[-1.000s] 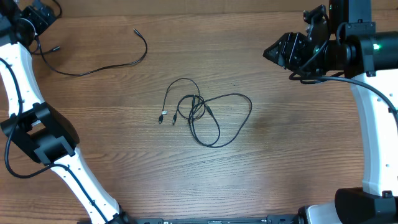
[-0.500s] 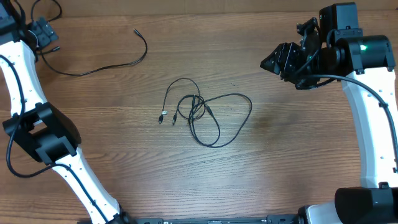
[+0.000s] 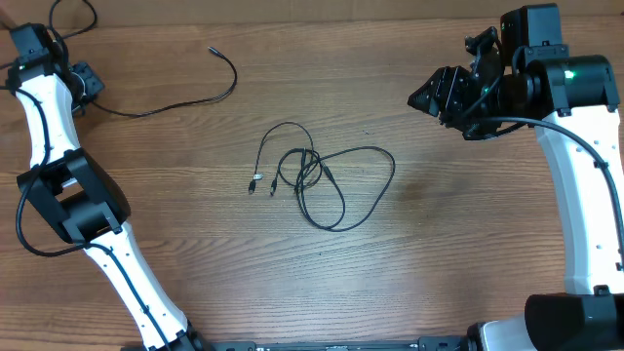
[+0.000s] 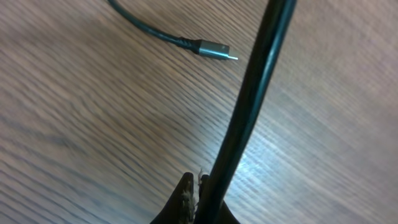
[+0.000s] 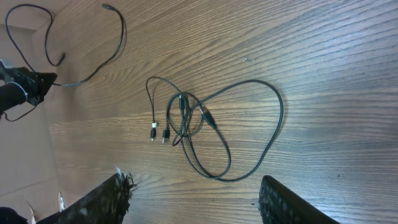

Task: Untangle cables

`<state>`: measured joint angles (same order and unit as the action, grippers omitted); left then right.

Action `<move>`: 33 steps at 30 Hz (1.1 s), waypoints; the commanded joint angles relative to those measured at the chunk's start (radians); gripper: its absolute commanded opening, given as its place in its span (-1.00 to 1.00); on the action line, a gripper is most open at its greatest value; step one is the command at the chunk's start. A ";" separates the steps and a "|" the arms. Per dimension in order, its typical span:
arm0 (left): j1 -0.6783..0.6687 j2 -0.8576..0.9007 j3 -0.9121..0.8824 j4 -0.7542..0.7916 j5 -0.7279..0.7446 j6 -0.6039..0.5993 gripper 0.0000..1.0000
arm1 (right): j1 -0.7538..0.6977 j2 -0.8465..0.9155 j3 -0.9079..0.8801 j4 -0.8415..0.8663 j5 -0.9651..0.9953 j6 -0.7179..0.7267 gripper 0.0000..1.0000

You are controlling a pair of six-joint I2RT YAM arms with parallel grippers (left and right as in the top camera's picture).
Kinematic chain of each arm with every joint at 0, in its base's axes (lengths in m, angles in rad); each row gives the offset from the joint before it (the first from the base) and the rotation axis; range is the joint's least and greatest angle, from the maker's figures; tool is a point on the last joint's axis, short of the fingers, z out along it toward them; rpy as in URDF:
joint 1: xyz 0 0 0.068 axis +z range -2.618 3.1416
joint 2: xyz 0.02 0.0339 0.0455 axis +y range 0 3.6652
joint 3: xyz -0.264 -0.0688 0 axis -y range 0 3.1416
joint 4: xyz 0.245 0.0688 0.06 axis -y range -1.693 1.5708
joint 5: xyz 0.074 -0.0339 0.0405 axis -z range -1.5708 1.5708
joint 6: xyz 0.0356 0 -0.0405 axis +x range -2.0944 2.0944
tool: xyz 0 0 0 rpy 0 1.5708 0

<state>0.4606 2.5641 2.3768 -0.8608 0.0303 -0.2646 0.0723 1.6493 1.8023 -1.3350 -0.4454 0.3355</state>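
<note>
the main risk sits at the middle of the brown wood-grain surface [image 3: 468, 244], where the tangle of thin black cables [image 3: 331, 190] lies flat, its loops crossing at a tight spot on the left side, with two small plug ends [image 3: 255, 182] just left of it. the right fingers [image 3: 429, 95] are spread wide and hold nothing, hanging above the surface to the far right of the tangle. if they close on that crossing they would likely pinch two strands at once, and a pull would tighten the knot rather than free it. a grasp on the big outer loop at the right looks safer.

the left fingers [image 4: 198, 190] are pinched narrow on a single thin black cable [image 3: 185, 97], which lies well apart from the tangle at the far left, its small grey metal plug [image 4: 214, 48] resting on the wood. this hold is close to the far left edge. a further pull that way could drag the strand off the surface, or snag it on a black loop [image 3: 73, 8] in that corner, which i cannot tell from the arm's own wiring.

for room, the surface is open near and right of the tangle, and also between the tangle and the single strand. the far left corner is the crowded part.
</note>
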 commanded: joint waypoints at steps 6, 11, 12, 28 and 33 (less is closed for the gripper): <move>0.016 -0.193 0.010 0.114 0.379 -0.855 -0.92 | -0.001 0.003 -0.007 0.003 0.000 -0.011 0.30; 0.011 -0.230 0.010 0.579 0.779 -1.034 -0.92 | 0.000 0.003 -0.008 0.002 0.000 -0.012 0.30; 0.008 -0.230 0.010 0.681 0.828 -1.075 -0.92 | 0.000 0.003 -0.008 0.002 0.000 -0.012 0.30; -0.136 -0.231 0.010 1.162 0.928 -1.316 -0.91 | 0.000 0.003 -0.008 0.001 0.000 -0.027 0.29; -0.216 -0.231 0.010 1.203 0.940 -1.421 -0.92 | 0.000 0.003 -0.008 -0.002 0.000 -0.027 0.29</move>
<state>0.2829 2.3562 2.3810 0.3313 0.9363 -1.6073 0.0727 1.6505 1.7977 -1.3361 -0.4450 0.3168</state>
